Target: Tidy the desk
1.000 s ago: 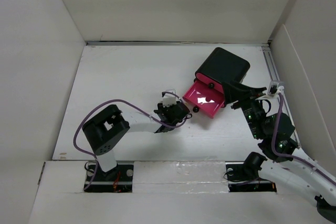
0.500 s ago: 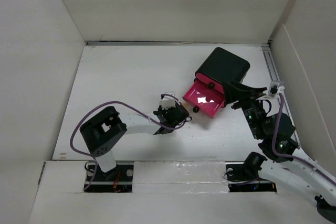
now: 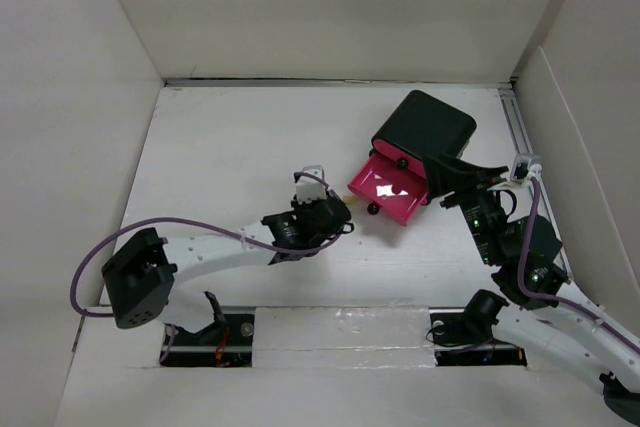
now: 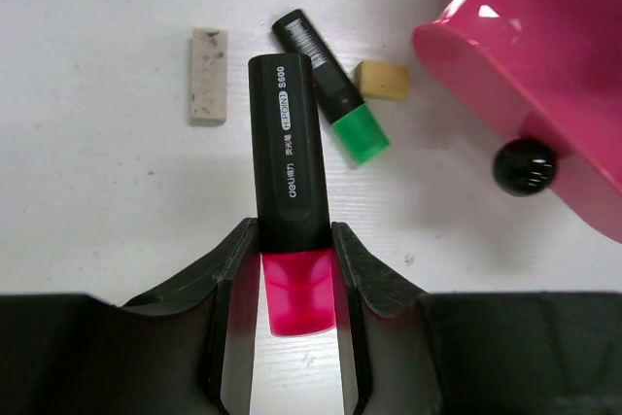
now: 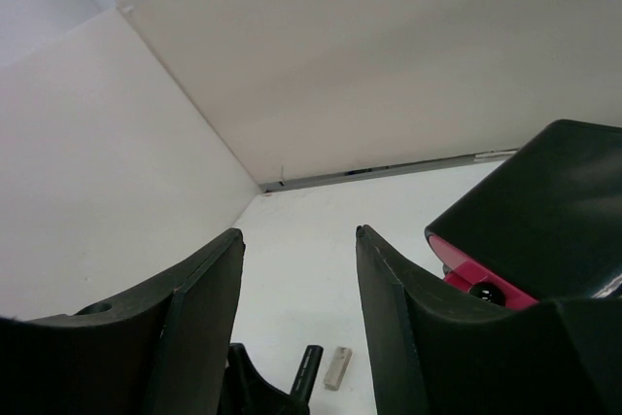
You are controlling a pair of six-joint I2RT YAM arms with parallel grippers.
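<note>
Pink drawer [image 3: 388, 189] open; left gripper [image 4: 294, 259] clamps highlighter [image 4: 289, 157].

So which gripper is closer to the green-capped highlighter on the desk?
Left. The left gripper, clamped on the pink highlighter, is right beside the green-capped highlighter. The right gripper hangs open by the black cabinet, beyond the open pink drawer.

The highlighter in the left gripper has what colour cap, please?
Its cap is pink; left wrist view.

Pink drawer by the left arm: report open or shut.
Open. The pink drawer juts out from the black cabinet, its inside exposed from above; glare hides whether anything lies in it.
</note>
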